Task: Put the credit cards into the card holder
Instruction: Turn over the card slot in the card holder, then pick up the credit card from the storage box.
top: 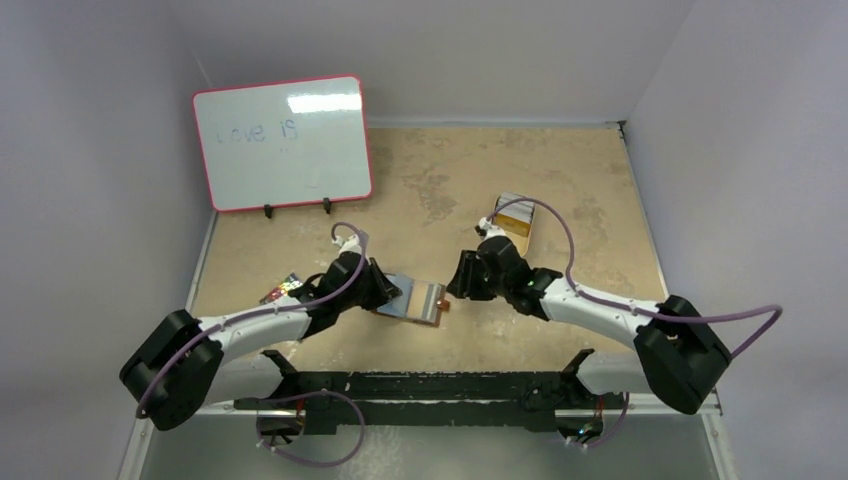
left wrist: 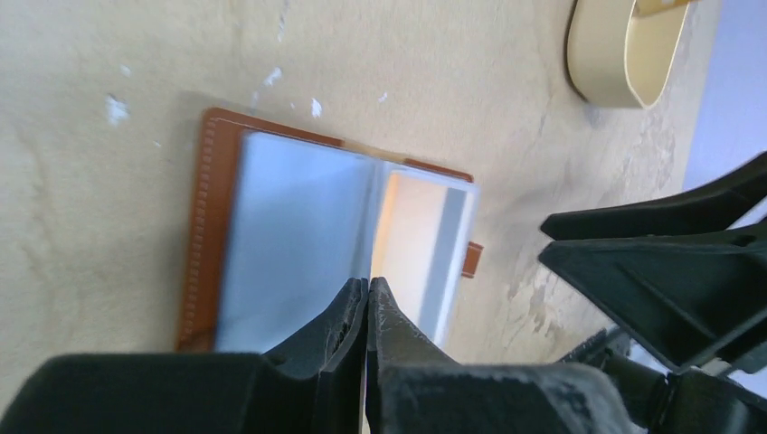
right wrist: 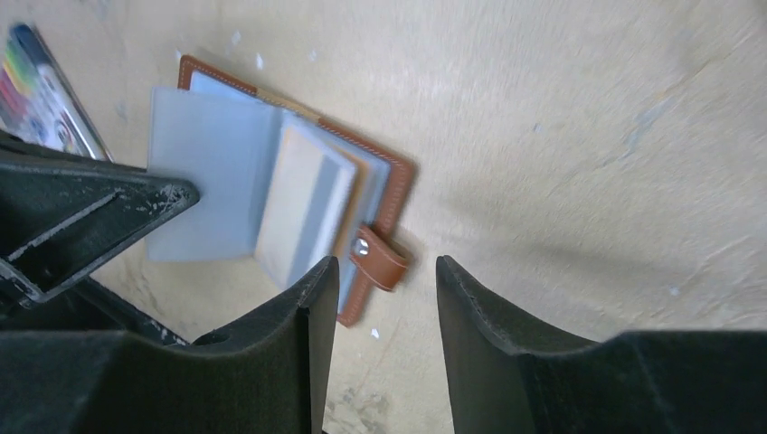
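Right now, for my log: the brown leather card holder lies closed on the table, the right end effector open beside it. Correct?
No. The brown leather card holder lies open, not closed, its clear sleeves fanned out, as the right wrist view shows. The rest holds: it is on the table, right end effector open beside it.

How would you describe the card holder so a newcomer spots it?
On the beige table, look between the left claw and right claw. The brown leather card holder lies open, with pale sleeves and a snap strap, unlike the tan oval tin farther back.
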`<action>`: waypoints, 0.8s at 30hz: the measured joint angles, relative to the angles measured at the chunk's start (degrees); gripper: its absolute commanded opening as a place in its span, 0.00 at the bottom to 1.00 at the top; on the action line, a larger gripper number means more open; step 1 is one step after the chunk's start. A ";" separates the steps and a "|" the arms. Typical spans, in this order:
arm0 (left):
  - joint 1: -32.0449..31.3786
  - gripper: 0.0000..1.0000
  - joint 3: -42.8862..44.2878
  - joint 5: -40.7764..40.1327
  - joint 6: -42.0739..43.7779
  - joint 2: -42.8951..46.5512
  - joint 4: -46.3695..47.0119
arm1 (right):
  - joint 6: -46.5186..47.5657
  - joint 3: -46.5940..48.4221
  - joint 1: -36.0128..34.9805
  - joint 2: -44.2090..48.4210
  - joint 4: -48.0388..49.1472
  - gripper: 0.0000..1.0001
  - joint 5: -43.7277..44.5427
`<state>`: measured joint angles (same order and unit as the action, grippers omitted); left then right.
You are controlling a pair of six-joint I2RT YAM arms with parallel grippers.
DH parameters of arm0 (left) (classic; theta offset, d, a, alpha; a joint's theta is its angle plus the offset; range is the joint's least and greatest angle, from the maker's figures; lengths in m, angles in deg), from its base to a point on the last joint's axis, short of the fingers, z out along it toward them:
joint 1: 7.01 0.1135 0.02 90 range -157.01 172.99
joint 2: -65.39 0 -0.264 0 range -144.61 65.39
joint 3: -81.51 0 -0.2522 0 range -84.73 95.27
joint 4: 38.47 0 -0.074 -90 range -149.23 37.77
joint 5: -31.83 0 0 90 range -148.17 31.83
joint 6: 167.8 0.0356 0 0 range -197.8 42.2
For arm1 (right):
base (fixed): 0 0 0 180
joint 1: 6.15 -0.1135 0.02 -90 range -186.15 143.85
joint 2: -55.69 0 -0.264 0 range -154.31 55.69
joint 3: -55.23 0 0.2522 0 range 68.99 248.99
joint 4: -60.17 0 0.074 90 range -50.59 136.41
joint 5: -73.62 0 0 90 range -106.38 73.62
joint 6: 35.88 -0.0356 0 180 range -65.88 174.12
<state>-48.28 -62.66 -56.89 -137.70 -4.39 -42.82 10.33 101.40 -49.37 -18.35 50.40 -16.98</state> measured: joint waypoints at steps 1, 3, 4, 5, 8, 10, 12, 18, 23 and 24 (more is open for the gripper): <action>0.00 0.00 0.39 -1.70 0.39 1.44 -1.90 | 0.61 0.87 0.33 0.68 -1.03 0.48 0.63; 0.02 0.01 1.01 -4.09 0.79 3.30 -4.39 | 2.23 2.89 1.31 1.25 -2.47 0.49 1.73; 0.02 0.08 1.22 -5.33 0.96 3.98 -5.46 | 3.43 4.20 2.01 1.29 -3.30 0.50 2.36; 0.02 0.15 1.36 -6.36 1.01 4.31 -6.27 | 4.83 5.51 2.78 1.27 -4.04 0.50 2.89; 0.02 0.30 1.42 -8.24 1.05 4.20 -8.46 | 9.70 9.62 5.14 1.25 -5.77 0.56 4.72; 0.00 0.31 1.42 -9.27 0.98 4.11 -9.97 | 13.60 12.98 6.80 1.03 -7.04 0.58 6.91; 0.00 0.31 1.49 -10.69 1.01 4.22 -11.54 | 17.64 15.98 8.50 0.85 -7.45 0.59 9.11; 0.02 0.33 3.85 -17.94 1.25 6.47 -20.57 | 30.60 21.66 12.66 -1.42 -7.39 0.61 13.46; 0.02 0.40 6.10 -22.80 2.27 7.52 -25.16 | 41.09 26.08 15.10 -7.48 -7.63 0.62 14.38; 0.02 0.40 6.16 -23.12 2.47 7.45 -25.55 | 42.84 26.67 15.45 -8.59 -7.69 0.62 14.36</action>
<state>-48.26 -56.50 -80.01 -135.23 3.07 -68.37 53.17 128.06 -33.92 -26.94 42.71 -2.62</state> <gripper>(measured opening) 0.383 0.616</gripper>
